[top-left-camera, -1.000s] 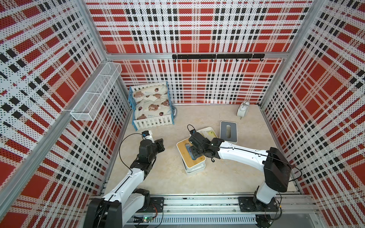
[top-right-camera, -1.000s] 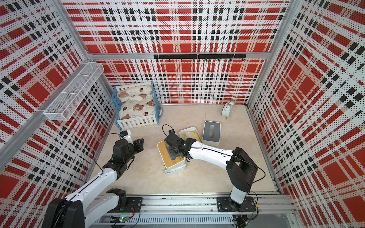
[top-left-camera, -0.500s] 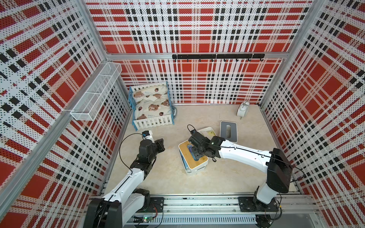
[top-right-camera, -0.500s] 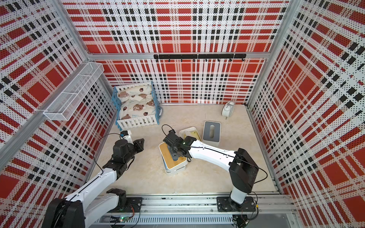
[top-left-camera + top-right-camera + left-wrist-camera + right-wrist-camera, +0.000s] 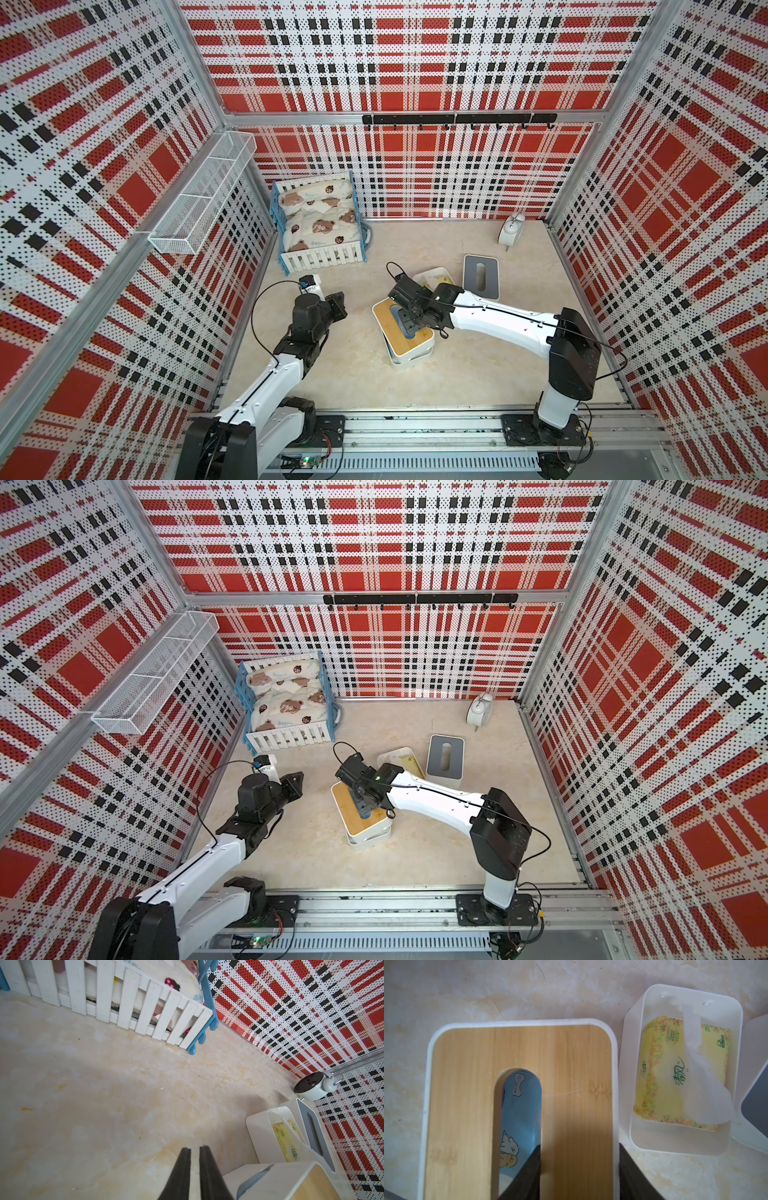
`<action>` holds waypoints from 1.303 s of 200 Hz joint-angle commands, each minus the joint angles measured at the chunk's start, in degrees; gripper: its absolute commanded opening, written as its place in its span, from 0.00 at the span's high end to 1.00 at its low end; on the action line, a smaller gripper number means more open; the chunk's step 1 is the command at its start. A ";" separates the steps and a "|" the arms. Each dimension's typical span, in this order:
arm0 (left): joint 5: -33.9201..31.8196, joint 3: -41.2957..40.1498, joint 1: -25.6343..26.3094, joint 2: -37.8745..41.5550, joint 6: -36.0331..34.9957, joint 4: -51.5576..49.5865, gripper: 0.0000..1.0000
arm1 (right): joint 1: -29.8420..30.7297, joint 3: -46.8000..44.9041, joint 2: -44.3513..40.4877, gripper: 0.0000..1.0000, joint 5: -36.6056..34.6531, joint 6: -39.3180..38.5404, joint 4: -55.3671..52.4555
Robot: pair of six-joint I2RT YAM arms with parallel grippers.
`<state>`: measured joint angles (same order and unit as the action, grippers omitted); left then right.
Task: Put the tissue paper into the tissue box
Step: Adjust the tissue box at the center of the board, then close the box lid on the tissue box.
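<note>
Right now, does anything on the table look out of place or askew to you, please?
The wooden lid sits askew on its white base, not seated flush, with the right gripper clamped on one side. A loose tissue sheet also trails from the yellow pack beside it.

- bench (image 5: 508, 991): pale stone-look top, matt, lightly scratched and stained.
- tissue box lid (image 5: 571, 1084): bamboo-grain wood panel, smooth with a satin sheen, set in a white plastic rim.
- open box (image 5: 675, 1140): white plastic, smooth, slightly translucent.
- tissue pack (image 5: 660, 1076): yellow printed plastic film, glossy.
- tissue paper (image 5: 708, 1095): thin white paper, soft and matt.
- fingers (image 5: 178, 1174): black, matt.
- crib (image 5: 128, 1001): white painted wooden slats; its bedding (image 5: 316, 216) is fleecy cloth.
- wall basket (image 5: 199, 199): white metal mesh.
- walls (image 5: 415, 62): perforated printed panels in bare metal framing.
</note>
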<state>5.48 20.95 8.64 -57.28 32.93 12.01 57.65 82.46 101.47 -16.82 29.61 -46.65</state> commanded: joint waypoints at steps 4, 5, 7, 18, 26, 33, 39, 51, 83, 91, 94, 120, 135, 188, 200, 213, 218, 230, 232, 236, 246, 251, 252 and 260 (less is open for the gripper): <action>0.59 1.25 -0.38 0.23 -0.96 0.75 0.84 | 0.27 1.11 -0.99 0.74 -2.08 0.63 -1.36; 0.68 1.22 -0.29 0.19 -0.95 0.74 0.84 | 0.16 1.12 -1.01 0.74 -2.04 0.59 -1.41; 0.68 1.20 -0.36 0.22 -0.94 0.74 0.84 | 0.18 1.13 -0.94 0.74 -2.02 0.55 -1.37; 0.84 1.13 -0.38 0.10 -0.85 0.92 0.85 | -0.02 1.42 -0.77 0.74 -1.95 0.45 -1.62; 0.85 1.14 -0.45 0.13 -0.85 0.94 0.85 | -0.10 1.63 -0.71 0.74 -2.08 0.41 -1.77; 0.85 1.16 -0.36 0.16 -0.80 0.96 0.85 | -0.04 1.73 -0.85 0.75 -2.08 0.37 -1.64; 0.80 1.18 -0.38 0.20 -0.72 0.99 0.85 | -0.04 1.82 -1.12 0.75 -2.14 0.36 -1.51; 0.81 1.16 -0.29 0.38 -0.76 0.87 0.85 | 0.00 1.64 -2.13 0.75 -1.95 0.36 -0.92; 0.82 1.09 -0.36 0.24 -0.76 0.93 0.85 | -0.12 0.70 -5.11 0.75 -2.71 0.54 0.25; 0.78 0.96 -0.36 0.23 -0.76 1.04 0.85 | -0.20 0.49 -5.36 0.75 -2.80 0.62 0.25; 0.81 0.99 -0.29 0.23 -0.76 1.00 0.85 | -0.25 0.37 -5.46 0.75 -2.78 0.63 0.25; 0.79 0.90 -0.22 0.23 -0.76 1.07 0.85 | -0.44 -1.28 -5.74 0.75 -2.39 0.98 1.18; 0.76 0.69 -0.29 0.32 -0.76 1.08 0.85 | -0.61 -1.99 -5.41 0.75 -1.75 1.24 1.71; 0.68 0.43 -0.30 0.25 -0.83 1.24 0.85 | -0.95 -2.82 -2.76 0.75 -0.15 1.42 3.37; 0.70 0.36 -0.26 0.14 -0.85 1.31 0.85 | -1.20 -2.74 -2.26 0.75 0.41 1.38 3.89; 0.68 0.30 -0.24 0.13 -0.85 1.42 0.85 | -1.33 -2.56 -1.66 0.75 0.84 1.29 4.28; 0.71 0.23 -0.32 0.12 -0.85 1.40 0.85 | -1.40 -2.43 -1.42 0.75 0.96 1.25 4.36; 0.85 0.19 -0.24 0.07 -0.85 1.49 0.85 | -1.48 -2.10 -0.74 0.75 1.25 1.16 4.29; 0.81 0.13 -0.24 0.06 -0.87 1.47 0.85 | -1.48 -1.99 -0.61 0.75 1.35 1.16 4.27; 0.77 0.06 -0.28 0.07 -0.85 1.51 0.85 | -1.51 -1.92 -0.32 0.75 1.44 1.08 4.14; 0.81 0.14 -0.26 0.06 -0.85 1.56 0.85 | -1.57 -1.54 0.25 0.75 1.52 1.07 3.84; 0.77 0.08 -0.26 0.06 -0.85 1.61 0.85 | -1.60 -1.38 0.62 0.75 1.53 1.07 3.47; 0.81 0.07 -0.23 0.02 -0.85 1.61 0.85 | -1.59 -1.36 0.64 0.75 1.53 1.07 3.44; 0.77 0.06 -0.26 0.01 -0.85 1.68 0.85 | -1.60 -1.32 0.90 0.75 1.51 1.07 3.24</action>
<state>5.78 20.95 8.64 -57.34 32.93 12.10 56.45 79.90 100.92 -15.68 30.28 -43.31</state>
